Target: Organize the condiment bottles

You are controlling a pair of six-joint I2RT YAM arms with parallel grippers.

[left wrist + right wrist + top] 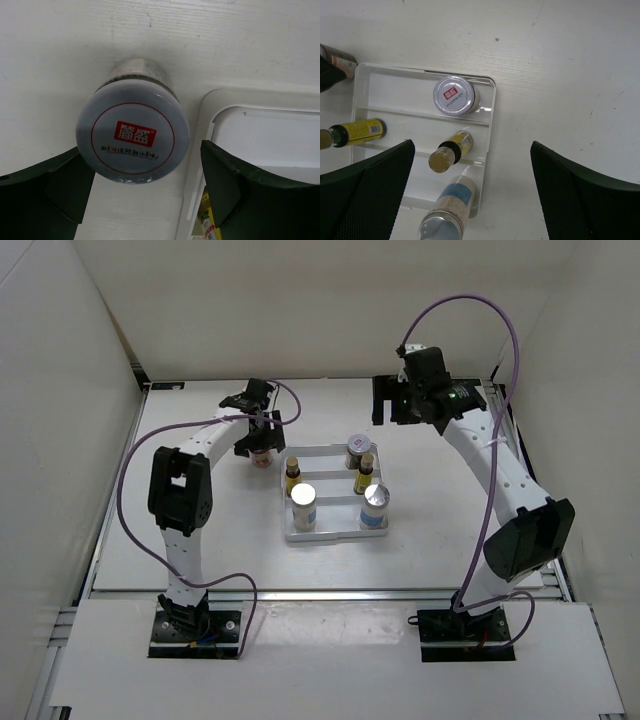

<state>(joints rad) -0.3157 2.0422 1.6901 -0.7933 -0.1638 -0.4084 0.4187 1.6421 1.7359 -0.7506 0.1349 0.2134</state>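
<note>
Toward the counter's far edge, squat jar (pixel 132 132) stands just off the tray (pixel 212 105) corner inside the wide-open left hand (pixel 141 152): tray-side finger (pixel 240 190) could snag the rim, jolt the tray and tip the jar; right hand (pixel 472 145) wide, empty.

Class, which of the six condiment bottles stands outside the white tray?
The pale-lidded brown jar on the table by the tray's far-left corner; the other five stand inside it.
</note>
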